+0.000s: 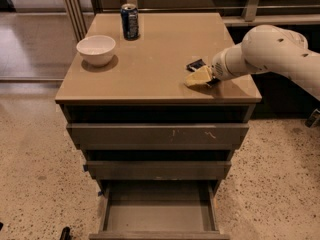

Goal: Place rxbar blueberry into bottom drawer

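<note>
Since the small, dark-wrapped rxbar blueberry [195, 64] lies flat on the tan counter [150, 59], right of centre and just above the robot's tan-tipped pincer [199, 77], a low approach may shove it toward the right edge. Pincer's spread: cannot tell. The shallow grey bottom drawer [159, 216] stands open at lower centre; a thin grip could drop the bar short of it.

The gripper [199, 78] sits low on cabinet top [150, 59], right front, just beside rxbar blueberry [195, 64]. bottom drawer [159, 219] open. bowl [96, 49], soda can [130, 21] back left.
</note>
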Tool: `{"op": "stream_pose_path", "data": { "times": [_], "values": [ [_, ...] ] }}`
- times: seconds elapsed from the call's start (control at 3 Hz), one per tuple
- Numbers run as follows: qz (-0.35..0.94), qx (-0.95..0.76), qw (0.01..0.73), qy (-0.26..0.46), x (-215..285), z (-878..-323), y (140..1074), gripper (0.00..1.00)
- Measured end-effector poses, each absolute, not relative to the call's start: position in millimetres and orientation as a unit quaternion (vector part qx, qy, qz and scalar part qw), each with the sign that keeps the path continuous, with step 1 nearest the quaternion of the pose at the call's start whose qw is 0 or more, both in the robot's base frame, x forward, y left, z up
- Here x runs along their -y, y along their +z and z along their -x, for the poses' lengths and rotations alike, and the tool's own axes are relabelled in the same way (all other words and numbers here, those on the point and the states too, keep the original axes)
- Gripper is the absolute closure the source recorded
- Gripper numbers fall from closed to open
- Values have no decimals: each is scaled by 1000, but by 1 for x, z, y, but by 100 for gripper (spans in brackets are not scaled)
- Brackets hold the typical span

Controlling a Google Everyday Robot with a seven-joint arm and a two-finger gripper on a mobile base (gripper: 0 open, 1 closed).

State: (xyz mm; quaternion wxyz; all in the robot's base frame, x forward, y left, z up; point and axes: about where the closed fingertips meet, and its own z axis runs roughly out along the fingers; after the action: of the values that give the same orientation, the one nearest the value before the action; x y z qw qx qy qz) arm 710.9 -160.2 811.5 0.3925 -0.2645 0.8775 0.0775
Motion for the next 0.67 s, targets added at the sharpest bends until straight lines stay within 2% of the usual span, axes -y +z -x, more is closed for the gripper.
{"op": "stream_pose_path", "data": {
  "times": [0.33,0.67],
  "values": [
    [260,-881,387,76,161,-710,814,57],
    [258,-883,385,73,161,-708,827,88]
  ]
}}
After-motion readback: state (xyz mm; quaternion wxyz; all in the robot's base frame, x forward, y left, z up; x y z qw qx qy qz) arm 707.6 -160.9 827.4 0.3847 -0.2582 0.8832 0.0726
